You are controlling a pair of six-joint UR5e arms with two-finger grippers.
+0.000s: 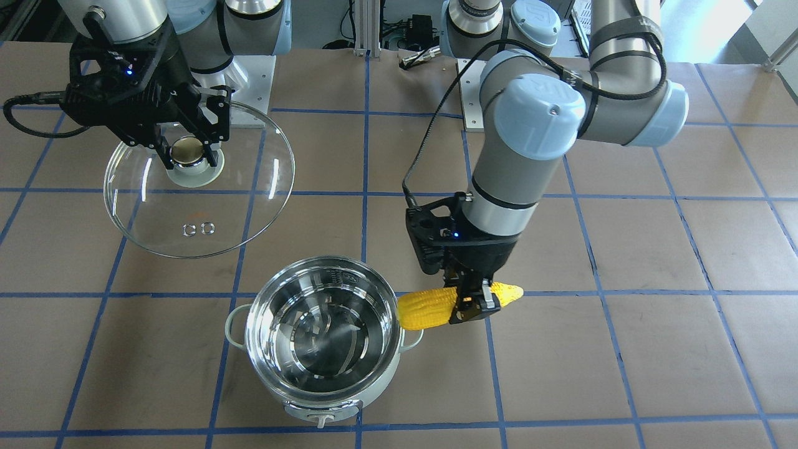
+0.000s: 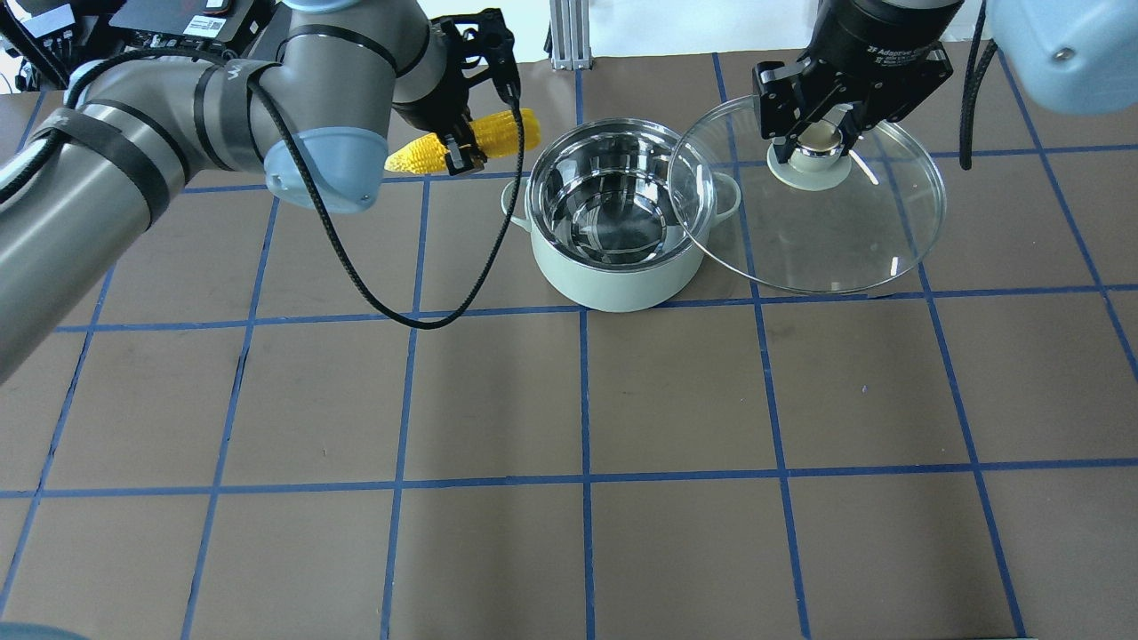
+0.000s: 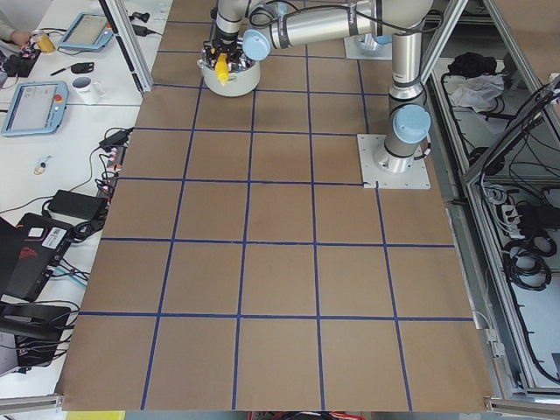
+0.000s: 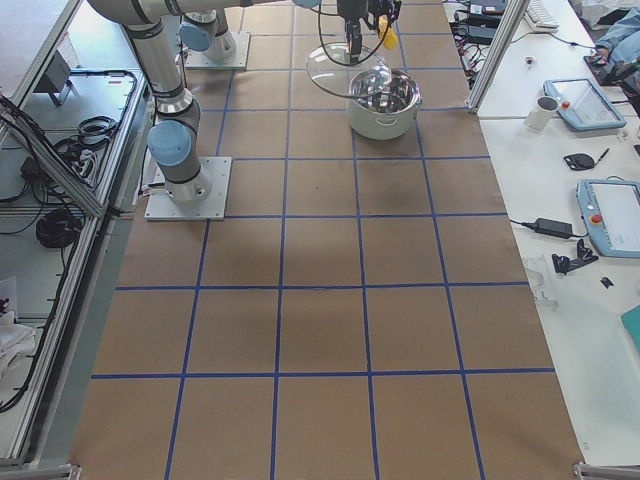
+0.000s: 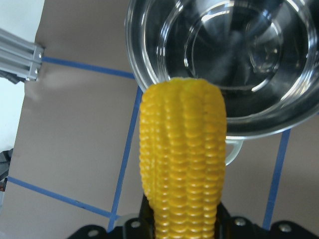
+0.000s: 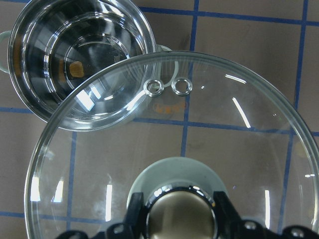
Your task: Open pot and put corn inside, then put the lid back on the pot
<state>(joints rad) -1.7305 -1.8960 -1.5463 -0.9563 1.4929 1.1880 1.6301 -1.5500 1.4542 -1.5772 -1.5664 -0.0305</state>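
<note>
Step in hand: corn delivery, with the lid off, the pot open and nothing inside yet.
Left gripper (image 1: pixel 472 304): clamped across the corn (image 1: pixel 424 308) toward its tapered half, holding the cob level and clear of the table (image 1: pixel 623 349).
Corn position: blunt end just beside the rim of the pot (image 2: pixel 613 280), above the loop handle on the robot's left; tapered tip pointing away from the pot.
Pot: upright on the table, steel inside bare.
Right gripper (image 1: pixel 187 153): closed on the ball knob of the lid (image 1: pixel 206 206), keeping it raised on the pot's right; near edge overlapping the pot rim in the overhead view.
Next move, by judgement: a short sideways carry to bring the cob's middle over the mouth, then lowering and release.
Demand of that move: probably a slight tilt, blunt end down, given cob length close to mouth width.
Left to do afterwards: lid back over the rim, centred.
</note>
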